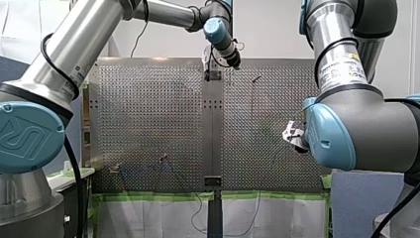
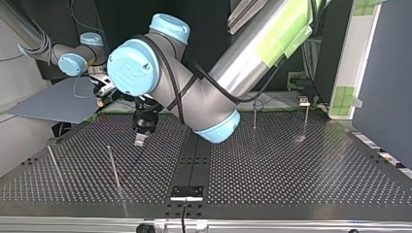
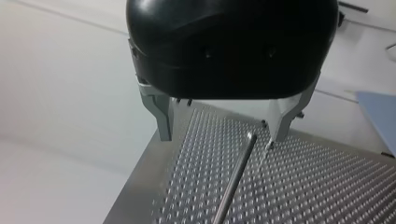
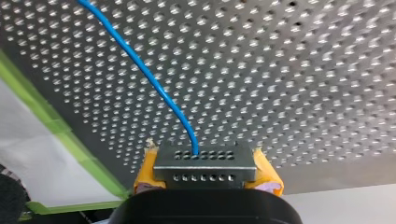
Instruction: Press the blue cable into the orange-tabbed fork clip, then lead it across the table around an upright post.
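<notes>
Two grippers work the perforated table [image 1: 148, 124]. My left gripper [image 3: 222, 135] hangs at the front view's twelve o'clock, near the far edge. Its metal fingers [image 3: 163, 121] are spread apart, with an upright post [image 3: 236, 177] standing between them. My right gripper [image 4: 205, 163], at three o'clock, has its yellow pads [image 4: 266, 170] closed on a metal block attached to the blue cable [image 4: 144, 70] — from the pads it runs off toward eleven o'clock over the table.

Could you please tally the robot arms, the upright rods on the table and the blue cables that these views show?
Robot arms: 2
Upright rods: 4
Blue cable: 1
Total: 7
</notes>
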Controlling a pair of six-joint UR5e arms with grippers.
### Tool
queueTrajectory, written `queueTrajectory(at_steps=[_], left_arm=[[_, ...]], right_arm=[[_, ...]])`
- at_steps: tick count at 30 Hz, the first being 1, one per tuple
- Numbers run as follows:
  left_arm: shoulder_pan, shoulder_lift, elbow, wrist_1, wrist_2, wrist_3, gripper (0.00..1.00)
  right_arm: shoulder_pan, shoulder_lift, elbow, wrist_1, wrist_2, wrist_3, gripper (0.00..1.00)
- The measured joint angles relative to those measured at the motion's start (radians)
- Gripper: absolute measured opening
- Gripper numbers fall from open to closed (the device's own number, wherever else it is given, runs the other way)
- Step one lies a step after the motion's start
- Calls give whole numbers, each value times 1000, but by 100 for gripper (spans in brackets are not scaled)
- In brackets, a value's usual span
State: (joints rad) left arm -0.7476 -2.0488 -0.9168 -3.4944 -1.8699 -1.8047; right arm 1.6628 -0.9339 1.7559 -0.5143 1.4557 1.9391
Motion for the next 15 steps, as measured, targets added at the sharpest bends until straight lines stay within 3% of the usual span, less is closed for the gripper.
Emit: queueTrajectory(at_steps=[7, 15], left_arm=[[-23, 0, 0, 38, 47, 19, 99], [-53, 0, -5, 32, 32, 22, 99]], right_arm=[[-1, -72, 0, 36, -3, 9, 0], [8, -153, 0, 53, -5, 12, 0]])
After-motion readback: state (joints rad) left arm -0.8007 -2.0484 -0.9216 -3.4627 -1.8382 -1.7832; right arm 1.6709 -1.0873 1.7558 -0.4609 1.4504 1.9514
